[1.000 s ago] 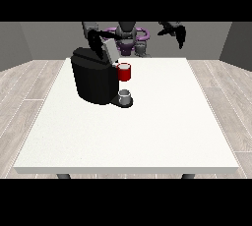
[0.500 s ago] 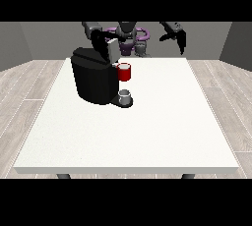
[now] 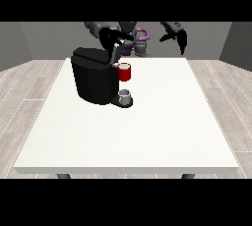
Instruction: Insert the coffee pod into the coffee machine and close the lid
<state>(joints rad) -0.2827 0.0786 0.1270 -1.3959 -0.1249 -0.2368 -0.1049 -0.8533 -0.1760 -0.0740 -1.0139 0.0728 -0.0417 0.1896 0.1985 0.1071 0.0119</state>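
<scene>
Front view. A large black, boxy coffee machine [image 3: 96,80] stands on the far left part of the big white rectangular table [image 3: 147,131]. At its front, under the top, sits a red thing at the machine [image 3: 124,72], round and cup-like with a pale rim. Below it, on the machine's low black base, stands a small grey thing [image 3: 125,95], rounded like a little cup; whether this is the coffee pod cannot be told, and nothing else on the table reads plainly as the pod.

The black hand at the view's left [image 3: 112,41] hangs over the machine's top rear corner, just above the red thing, its fingers pointing down toward the lid; whether they are apart or curled cannot be told. The black hand at the view's right [image 3: 176,36] is held up behind the table's far edge, well apart from the machine, with fingers drooping downward and spread, holding nothing.

Grey plank flooring [image 3: 29,82] surrounds the table.
</scene>
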